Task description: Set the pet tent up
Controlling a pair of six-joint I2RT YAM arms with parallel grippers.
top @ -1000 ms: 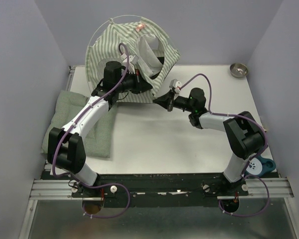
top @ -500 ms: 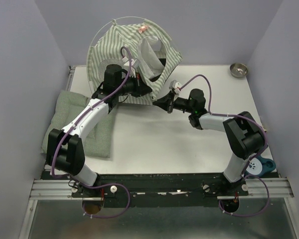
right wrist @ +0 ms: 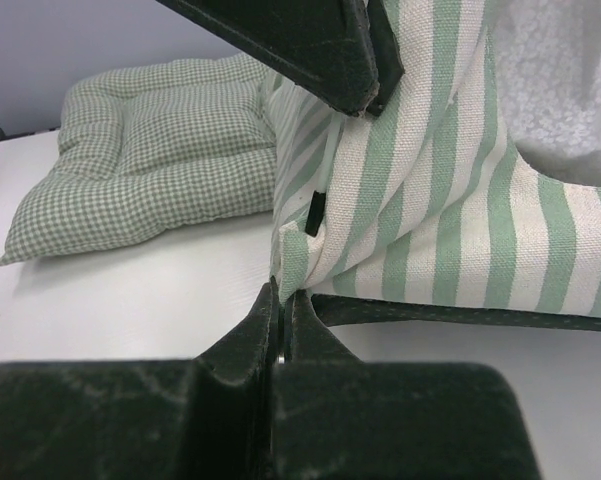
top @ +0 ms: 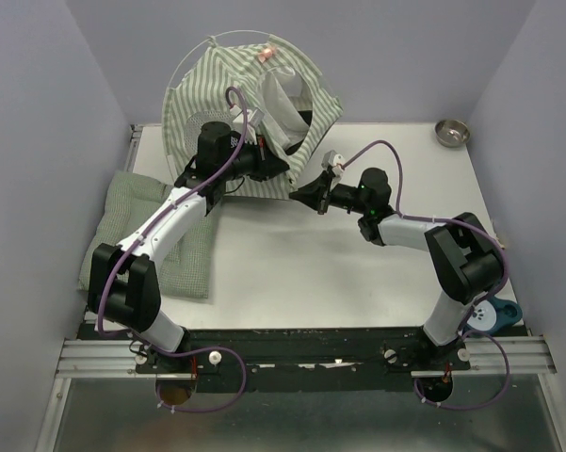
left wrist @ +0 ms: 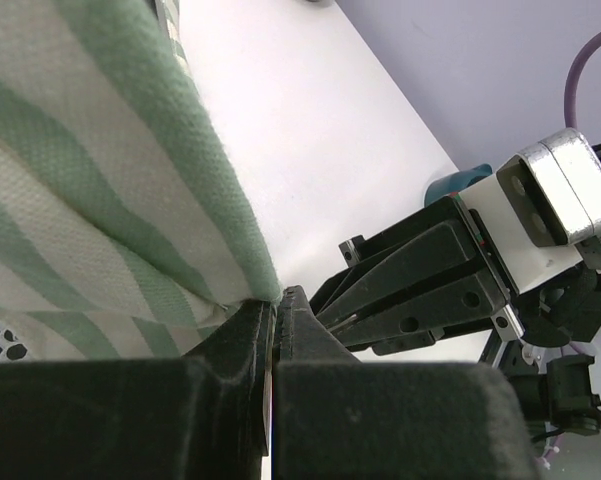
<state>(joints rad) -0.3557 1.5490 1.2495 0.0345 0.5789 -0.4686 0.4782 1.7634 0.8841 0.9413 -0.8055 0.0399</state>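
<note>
The pet tent [top: 217, 94] is green-and-white striped fabric, standing tilted at the table's far side with a thin whitish pole [top: 228, 34] arched over it and a small pink tag [top: 264, 56] near the top. My left gripper [top: 281, 169] is shut on the tent's lower fabric edge [left wrist: 160, 200]. My right gripper [top: 299, 193] is shut on a lower corner of the striped fabric [right wrist: 310, 255], just right of the left gripper. In the left wrist view the right gripper's fingers [left wrist: 420, 290] sit close beside mine.
A flat green checked cushion [top: 160, 231] lies on the left of the white table [top: 311, 273]; it also shows in the right wrist view [right wrist: 150, 150]. A small metal bowl [top: 451, 132] sits far right. A blue-and-white object [top: 494, 315] lies at the near right edge.
The tent has barely shifted; the right gripper has barely moved. Both grippers keep their hold on the fabric.
</note>
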